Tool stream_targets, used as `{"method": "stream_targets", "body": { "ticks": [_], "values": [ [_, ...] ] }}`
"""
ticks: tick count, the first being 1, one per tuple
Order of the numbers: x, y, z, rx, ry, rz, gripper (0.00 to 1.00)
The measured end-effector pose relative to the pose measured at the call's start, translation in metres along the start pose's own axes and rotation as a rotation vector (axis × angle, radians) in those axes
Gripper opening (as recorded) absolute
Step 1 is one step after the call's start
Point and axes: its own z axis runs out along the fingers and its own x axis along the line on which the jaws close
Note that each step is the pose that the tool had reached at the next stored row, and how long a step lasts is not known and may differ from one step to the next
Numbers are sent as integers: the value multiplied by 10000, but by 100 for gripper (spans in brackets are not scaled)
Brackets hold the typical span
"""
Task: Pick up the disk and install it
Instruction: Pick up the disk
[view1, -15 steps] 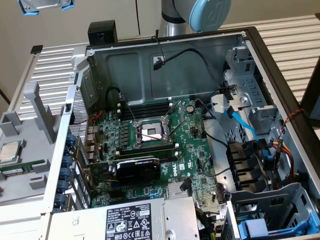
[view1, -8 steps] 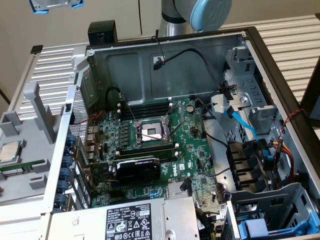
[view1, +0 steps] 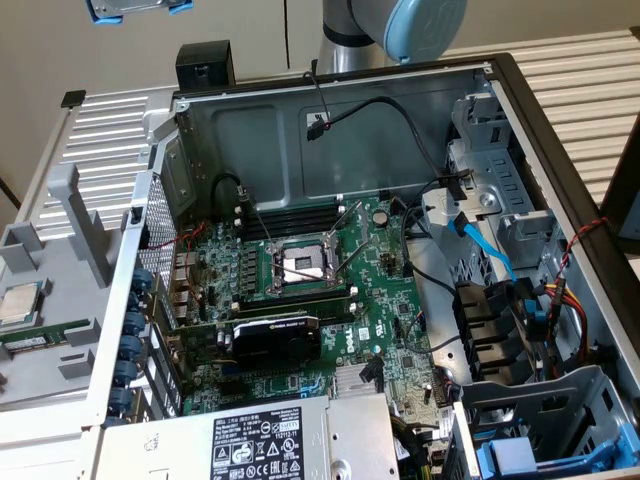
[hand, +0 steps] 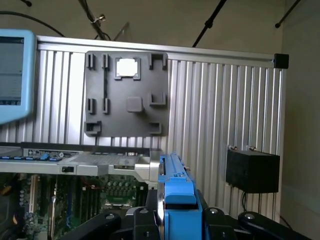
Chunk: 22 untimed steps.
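A ribbed aluminium table (view1: 590, 90) in front of a plain beige wall carries everything we see. Most of its top is taken by an open grey desktop computer case (view1: 260, 140) lying on its side.

Nearest to us in the exterior view, at the case's near end, sits a big grey power-supply box with a black-and-white label (view1: 290, 440). In the case's near corner on the exterior view's right we make out a drive bay holding a blue plastic carrier (view1: 515, 458). Behind the power supply comes a black graphics card (view1: 275, 335), then the green motherboard (view1: 390, 330) with its open silver processor socket (view1: 300, 265).

Along the table's edge on the exterior view's left lies a grey plastic parts tray (view1: 40, 250), with a small square silver processor chip (view1: 20, 300) seated in one pocket. Beyond the case's far wall a small black box (view1: 205, 65) stands near the table's far edge. The arm's grey column with a light blue joint cap (view1: 425, 25) rises behind the case.

Farthest and highest is the disk (view1: 135, 6), a silver metal hard drive clipped in a bright blue plastic carrier frame. It hangs in the air past the case's far corner on the exterior view's left, clear of both case and table.

In the wrist view we see the disk edge-on. The black end effector (hand: 175, 222) is clamped on it, with a finger (hand: 142, 222) on each side of the blue frame.
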Motion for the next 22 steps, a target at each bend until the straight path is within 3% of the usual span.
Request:
{"method": "stream_targets", "body": {
  "ticks": [14,22],
  "values": [
    [181,-191,-22,2,0,0,37],
    [215,-434,-34,1,1,-1,37]
  ]
}}
